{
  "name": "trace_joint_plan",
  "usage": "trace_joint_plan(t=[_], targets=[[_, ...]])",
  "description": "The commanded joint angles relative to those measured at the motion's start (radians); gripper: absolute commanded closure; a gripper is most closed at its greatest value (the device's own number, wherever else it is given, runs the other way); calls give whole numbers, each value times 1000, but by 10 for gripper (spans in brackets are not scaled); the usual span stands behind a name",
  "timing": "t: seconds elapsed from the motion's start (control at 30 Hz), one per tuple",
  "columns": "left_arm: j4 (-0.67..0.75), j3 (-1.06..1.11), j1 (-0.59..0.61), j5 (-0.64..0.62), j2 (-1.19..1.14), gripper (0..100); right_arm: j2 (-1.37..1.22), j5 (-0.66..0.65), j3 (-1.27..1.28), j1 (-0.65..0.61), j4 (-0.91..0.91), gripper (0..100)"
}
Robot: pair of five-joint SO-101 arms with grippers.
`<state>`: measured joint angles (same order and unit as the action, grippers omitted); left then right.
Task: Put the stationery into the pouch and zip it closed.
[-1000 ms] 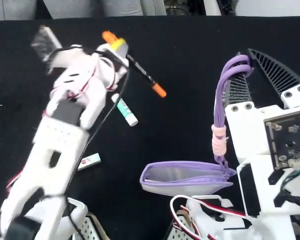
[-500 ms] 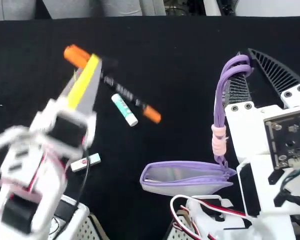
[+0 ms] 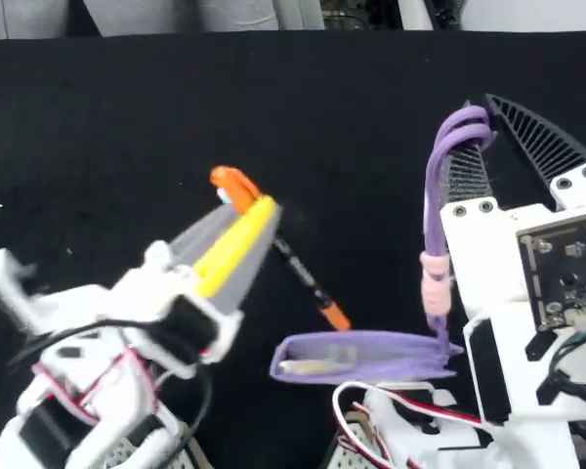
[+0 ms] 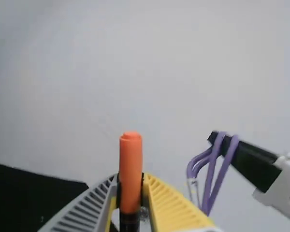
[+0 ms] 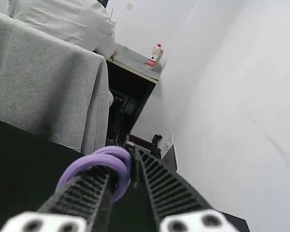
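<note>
Above the black tabletop hangs the purple pouch, just beyond the left fingers, which are clenched on 1 orange-capped marker. Right fingers grip the pouch's strap. Best aim the lower tip squarely into the mouth before releasing.

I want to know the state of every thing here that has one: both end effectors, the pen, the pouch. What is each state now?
left end effector: shut on the pen
right end effector: shut on the strap
pen: held, tilted, lower orange tip close to the pouch mouth, not yet inside
pouch: unzipped, mouth open
strap: gripped, pulled up from the pouch
</note>
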<state>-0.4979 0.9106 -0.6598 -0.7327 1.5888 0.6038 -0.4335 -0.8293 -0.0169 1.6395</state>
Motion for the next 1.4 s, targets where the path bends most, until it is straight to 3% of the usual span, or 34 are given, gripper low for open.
trace_joint_plan(t=[0.0, 0.1, 0.2, 0.47, 0.67, 0.8, 0.97, 1.17, 1.37], targets=[[20, 31, -96, 87, 8, 972, 2, -8, 7, 14, -8, 986], [14, 54, -189, 170, 8, 972, 4, -8, 7, 14, -8, 986], [40, 56, -223, 176, 9, 972, 2, -8, 7, 14, -8, 986], [201, -85, -67, 176, 0, 972, 1, -8, 8, 11, -8, 986], [91, -236, -68, 169, -3, 972, 1, -8, 8, 9, -8, 986], [55, -245, -70, 52, -5, 972, -1, -8, 8, 9, -9, 986], [63, -193, -197, 91, -32, 972, -1, -8, 8, 9, -9, 986], [57, -180, -432, 244, -103, 971, -1, -8, 8, 11, -9, 986], [64, -73, -496, 348, -121, 971, 1, -8, 7, 14, -9, 986]])
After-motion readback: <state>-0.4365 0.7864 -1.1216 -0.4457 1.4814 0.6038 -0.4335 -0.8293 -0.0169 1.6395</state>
